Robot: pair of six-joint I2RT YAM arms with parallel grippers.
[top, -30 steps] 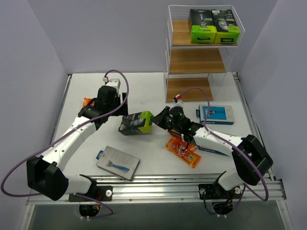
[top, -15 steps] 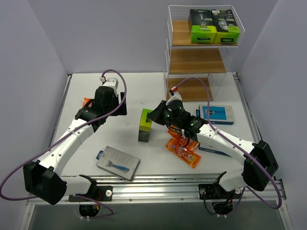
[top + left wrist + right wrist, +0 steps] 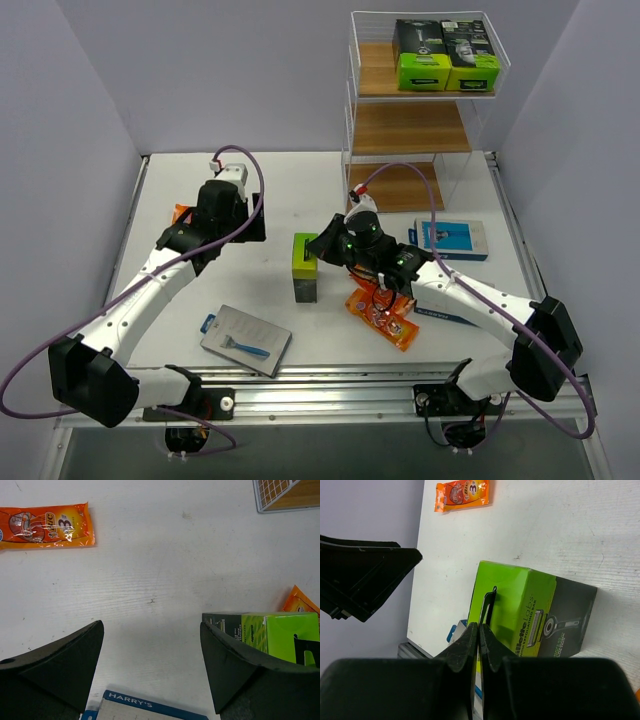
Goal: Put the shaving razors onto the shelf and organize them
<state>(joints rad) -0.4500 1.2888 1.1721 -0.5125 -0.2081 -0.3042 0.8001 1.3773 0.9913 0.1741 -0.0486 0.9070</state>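
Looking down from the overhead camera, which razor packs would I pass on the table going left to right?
small orange packet → grey razor card → black-and-lime razor box → orange packets → blue razor card

The white table lies flat beneath my left gripper, faintly scuffed. A small dark speck sits on it just ahead of the fingertips, and a grey smudge farther ahead. Pale lilac walls close it in: one off to that gripper's left, one beyond it, one to the right of my right gripper. A metal rail runs behind both.
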